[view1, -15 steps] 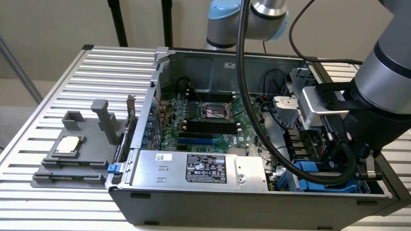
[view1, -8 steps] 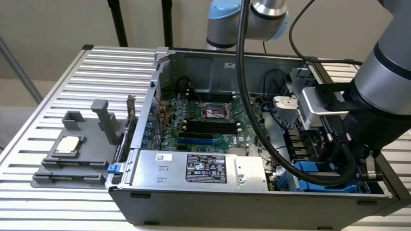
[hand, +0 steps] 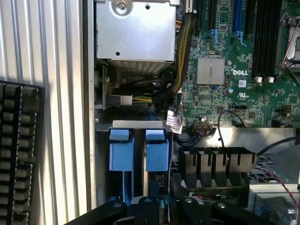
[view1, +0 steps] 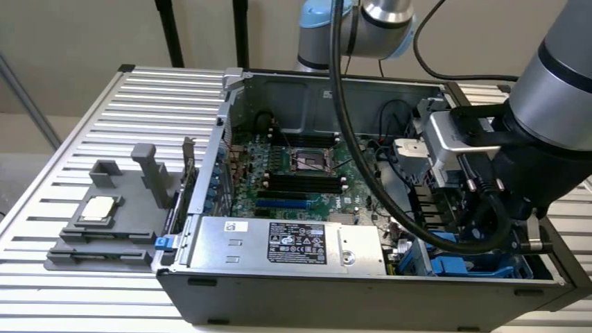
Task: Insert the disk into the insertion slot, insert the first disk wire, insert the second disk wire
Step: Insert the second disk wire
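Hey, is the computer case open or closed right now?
Open. The side of the computer case is off, exposing the green motherboard and the silver power supply.

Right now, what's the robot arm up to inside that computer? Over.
End effector low over the insertion slot. Blue frames sit in it; disk itself not discernible. Black cables bunched beside it.

I see a green motherboard (view1: 296, 170) with black slots inside the dark grey case (view1: 370, 288). The silver power supply (view1: 277, 243) carries a black label with white print. Bright blue rails (hand: 138, 154) stand in the slot (hand: 133, 161), and the table (view1: 138, 104) is ribbed silver.
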Motion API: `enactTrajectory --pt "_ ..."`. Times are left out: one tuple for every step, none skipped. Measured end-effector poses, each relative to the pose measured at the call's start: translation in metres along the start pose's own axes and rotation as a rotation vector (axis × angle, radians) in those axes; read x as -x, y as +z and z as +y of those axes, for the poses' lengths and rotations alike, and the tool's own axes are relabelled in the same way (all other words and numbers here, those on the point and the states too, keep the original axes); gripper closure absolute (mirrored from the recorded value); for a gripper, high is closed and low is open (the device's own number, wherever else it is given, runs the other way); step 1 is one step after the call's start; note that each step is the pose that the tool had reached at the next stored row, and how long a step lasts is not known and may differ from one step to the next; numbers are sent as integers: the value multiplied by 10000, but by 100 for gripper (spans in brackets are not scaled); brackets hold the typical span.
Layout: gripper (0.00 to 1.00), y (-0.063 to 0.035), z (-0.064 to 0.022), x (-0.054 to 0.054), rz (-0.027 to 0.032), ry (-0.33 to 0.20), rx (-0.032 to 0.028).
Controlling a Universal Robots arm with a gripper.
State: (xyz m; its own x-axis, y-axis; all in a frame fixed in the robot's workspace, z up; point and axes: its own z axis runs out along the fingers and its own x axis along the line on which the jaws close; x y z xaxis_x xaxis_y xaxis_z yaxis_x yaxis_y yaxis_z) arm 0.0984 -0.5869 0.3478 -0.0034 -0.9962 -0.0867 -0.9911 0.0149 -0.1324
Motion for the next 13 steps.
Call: enactTrajectory --pt "75 -13 33 1 -1 -4 0" --pt "75 -27 65 1 1 -9 1" --pt "75 -42 92 2 2 -14 1" --pt "75 -57 119 2 1 -17 2" --pt "75 -71 141 4 -1 -21 2" --pt "75 -79 155 4 -1 -26 1" --pt "75 -80 155 5 -5 -31 -4" --pt "75 -82 155 5 -6 -34 -5" --pt "75 -84 155 5 -5 -37 -5" --pt "75 -87 154 5 -3 -39 -4" --pt "75 -89 154 5 -4 -42 -4" --pt "75 -91 154 5 -5 -44 -4" --pt "75 -93 154 6 -5 -46 -3"
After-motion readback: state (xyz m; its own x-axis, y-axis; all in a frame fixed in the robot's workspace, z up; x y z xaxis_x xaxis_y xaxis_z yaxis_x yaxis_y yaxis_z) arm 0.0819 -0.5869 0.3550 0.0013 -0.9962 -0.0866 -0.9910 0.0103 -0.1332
